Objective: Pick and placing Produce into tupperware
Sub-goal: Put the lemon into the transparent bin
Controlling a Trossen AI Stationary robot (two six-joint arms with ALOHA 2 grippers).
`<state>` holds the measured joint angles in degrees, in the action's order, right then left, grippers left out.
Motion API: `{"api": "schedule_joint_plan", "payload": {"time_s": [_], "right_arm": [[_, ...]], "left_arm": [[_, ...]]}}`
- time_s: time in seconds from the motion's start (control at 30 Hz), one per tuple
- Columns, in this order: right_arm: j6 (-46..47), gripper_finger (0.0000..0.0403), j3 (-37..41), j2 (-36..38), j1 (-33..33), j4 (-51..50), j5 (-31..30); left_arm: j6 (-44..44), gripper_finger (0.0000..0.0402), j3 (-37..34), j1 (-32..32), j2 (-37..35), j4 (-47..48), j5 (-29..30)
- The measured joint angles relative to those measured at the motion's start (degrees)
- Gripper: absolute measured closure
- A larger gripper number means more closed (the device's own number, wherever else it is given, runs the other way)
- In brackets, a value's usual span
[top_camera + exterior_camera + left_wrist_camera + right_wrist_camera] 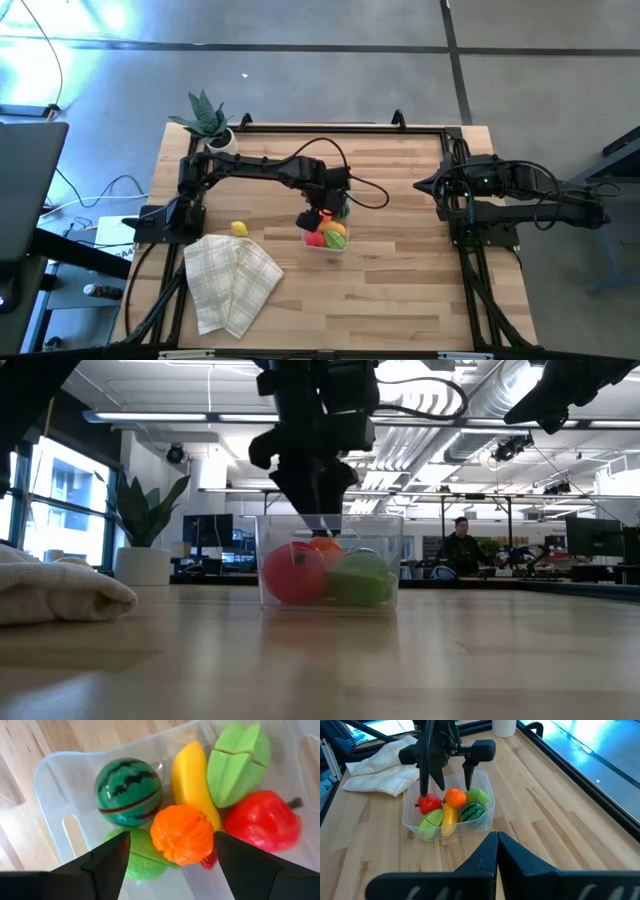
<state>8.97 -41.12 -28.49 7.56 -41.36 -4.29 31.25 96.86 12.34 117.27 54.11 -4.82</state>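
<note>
I saw the tub (328, 240) near the middle of the tabletop (400, 290). My left hand (452, 784) hung right over the tub with its fingers wide apart and nothing in them. Just under it in the tub lay the orange (182, 834). Around the orange sat the melon (129, 792), the banana (192, 782), a red fruit (262, 821) and two light green pieces. One yellow fruit (239, 229) lay on the tabletop beside the tub, next to the cloth (230, 280). My right hand (496, 840) waited far from the tub, fingers pressed together.
</note>
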Motion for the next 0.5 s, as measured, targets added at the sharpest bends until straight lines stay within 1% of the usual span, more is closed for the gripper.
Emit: {"api": "schedule_joint_plan", "payload": {"time_s": [0.13, 0.23, 0.43, 0.5], "right_arm": [[0.0, 0.0403, 0.0, 0.0, 0.0, 0.0, 0.0], [0.0, 0.0403, 0.0, 0.0, 0.0, 0.0, 0.0], [0.0, 0.0403, 0.0, 0.0, 0.0, 0.0, 0.0], [0.0, 0.0403, 0.0, 0.0, 0.0, 0.0, 0.0]], "left_arm": [[0.0, 0.0124, 3.1, 0.0, 0.0, 4.2, 0.4], [-0.5, 0.0124, 6.8, 0.0, 0.0, 9.7, 2.5], [-6.3, 0.0124, 15.8, 0.0, 0.0, 25.7, 9.7], [-8.1, 0.0124, 17.7, 0.0, -0.6, 30.5, 12.5]]}}
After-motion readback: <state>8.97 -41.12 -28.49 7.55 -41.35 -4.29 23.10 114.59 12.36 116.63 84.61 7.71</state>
